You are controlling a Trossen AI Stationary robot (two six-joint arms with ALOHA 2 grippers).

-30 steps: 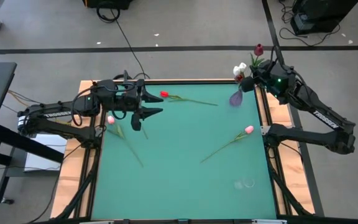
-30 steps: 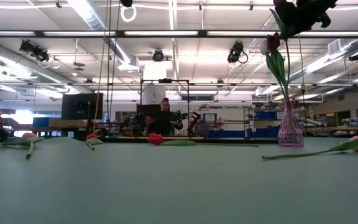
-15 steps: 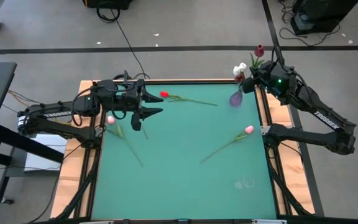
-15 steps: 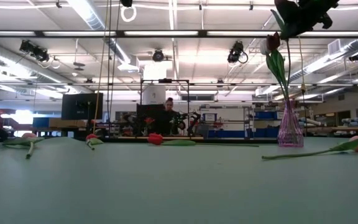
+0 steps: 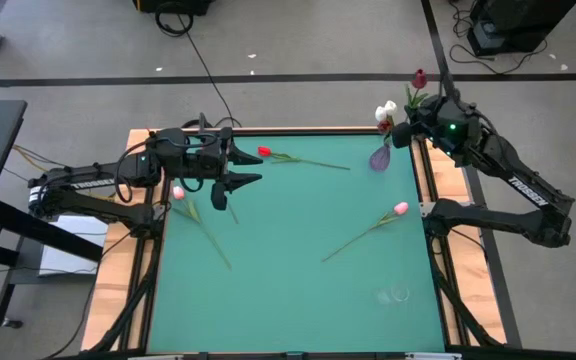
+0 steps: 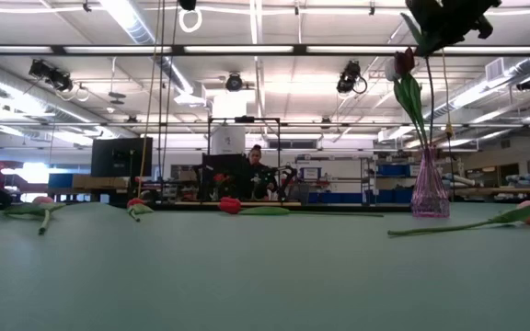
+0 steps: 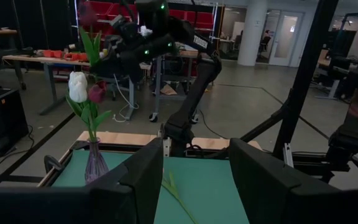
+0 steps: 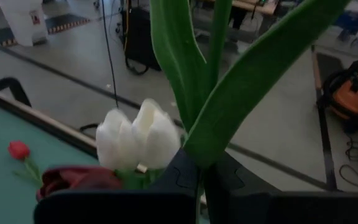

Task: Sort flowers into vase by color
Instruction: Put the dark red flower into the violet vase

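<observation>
My right gripper (image 5: 413, 124) stands high over the far right corner, shut on a dark red tulip (image 5: 418, 78). Just below it is a purple vase (image 5: 379, 157) with a white tulip (image 8: 138, 140) and a dark red tulip (image 8: 73, 177) standing in it. My left gripper (image 5: 252, 166) hovers open near the far left, beside a red tulip (image 5: 264, 152) lying flat. A pink tulip (image 5: 400, 208) lies right of centre. Another pink tulip (image 5: 178, 192) lies by the left edge. My right gripper pinches the dark red tulip's green stem and leaf base (image 8: 199, 146) between its two fingers, well below the head. The tulip is lifted clear and stands roughly upright, head above the fingers. Its thin lower stem (image 6: 446, 110) hangs down toward the vase's mouth; whether it is inside, I cannot tell.
A faint clear glass object (image 5: 396, 295) sits near the right near corner. Wooden rails (image 5: 426, 190) edge the green mat. The mat's middle and near part (image 5: 278, 300) hold nothing else. A person works far back in the room (image 6: 256, 175).
My right gripper has shifted slightly toward the far right corner with the tulip still held. The flowers on the table have not moved.
</observation>
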